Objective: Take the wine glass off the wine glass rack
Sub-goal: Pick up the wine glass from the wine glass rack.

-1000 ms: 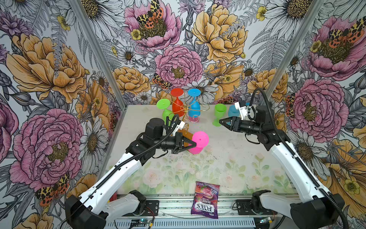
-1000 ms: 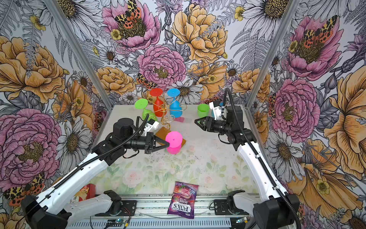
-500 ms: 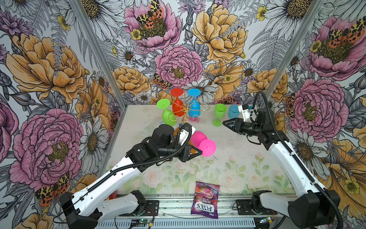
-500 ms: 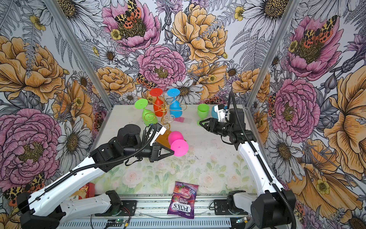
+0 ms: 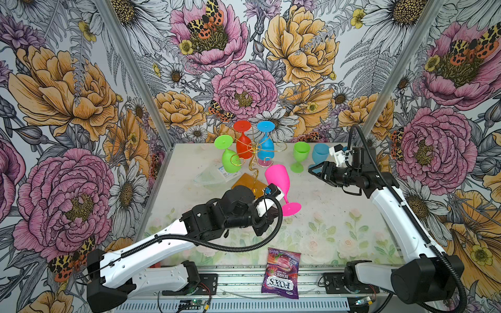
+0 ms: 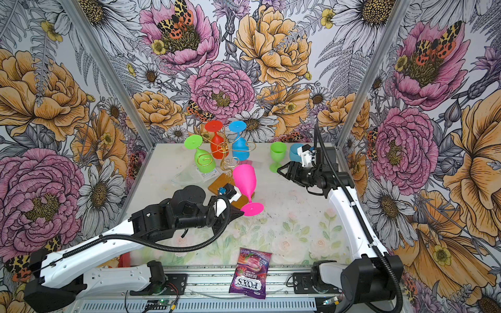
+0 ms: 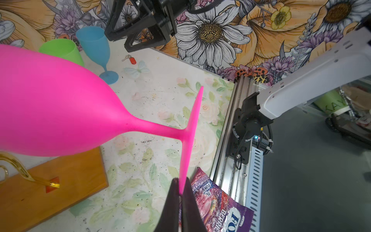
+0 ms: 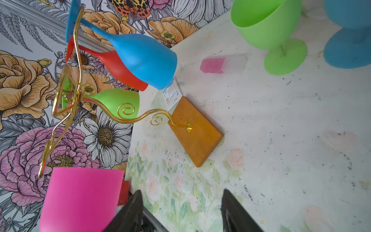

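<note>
At the left gripper (image 7: 180,193), the jaws were closed to a thin slit on the rim of the foot of the pink wine glass (image 7: 52,100) (the disc was pinched edge-on; the stem was not gripped). From that pinch the stem ran up and away to the bowl. The long axis of the glass therefore stood tilted, foot low and mouth high, leaning toward the wine glass rack (image 5: 253,151). The glass was off the rack, in front of the gold stem and just beside the wooden base (image 5: 242,184). Three hanging glasses (image 5: 242,143), green, red and blue, remained inverted on the scroll arms.

The right gripper (image 5: 311,171) was open wide and empty. It lay to the right of the pink bowl, near it but apart, with the jaws pointed toward it. The left arm was the nearer one, being in contact already. Judged from this, the coming move turned on lowering the foot flat onto the table (image 5: 339,211), or on passing the bowl to the right gripper.

The left wrist view alone showed the pinch; in both top views the wrist and cable hid it. The right wrist view alone showed one scroll arm (image 8: 47,145) ending just beside the rim of the pink bowl; whether they touched could not be told. Whether the foot rested on the table could not be told either.
</note>
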